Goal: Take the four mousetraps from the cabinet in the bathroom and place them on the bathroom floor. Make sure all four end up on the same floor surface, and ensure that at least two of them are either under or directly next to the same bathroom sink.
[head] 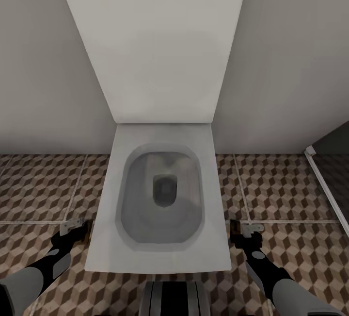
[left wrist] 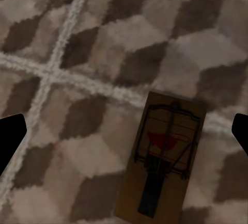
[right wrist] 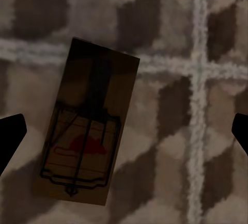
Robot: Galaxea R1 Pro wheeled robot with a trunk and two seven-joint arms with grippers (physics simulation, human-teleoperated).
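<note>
A tan mousetrap (left wrist: 163,157) with dark wire and a red mark lies flat on the cube-patterned bathroom floor (left wrist: 103,53), below my left gripper (left wrist: 125,133). That gripper is open, its dark fingertips (left wrist: 10,139) spread wide and clear of the trap. A second mousetrap (right wrist: 88,126) lies flat on the tiles under my right gripper (right wrist: 124,133), which is also open and apart from it. From the head camera, the left gripper (head: 72,227) and right gripper (head: 247,229) hang low over the floor (head: 39,185), one on each side of a toilet. The cabinet and the bathroom sink are out of view.
A white toilet (head: 160,253) with its lid up stands straight ahead against the pale wall (head: 39,63), between my two arms. A white-framed glass panel (head: 325,180) runs along the right. My own base (head: 174,299) shows at the bottom edge.
</note>
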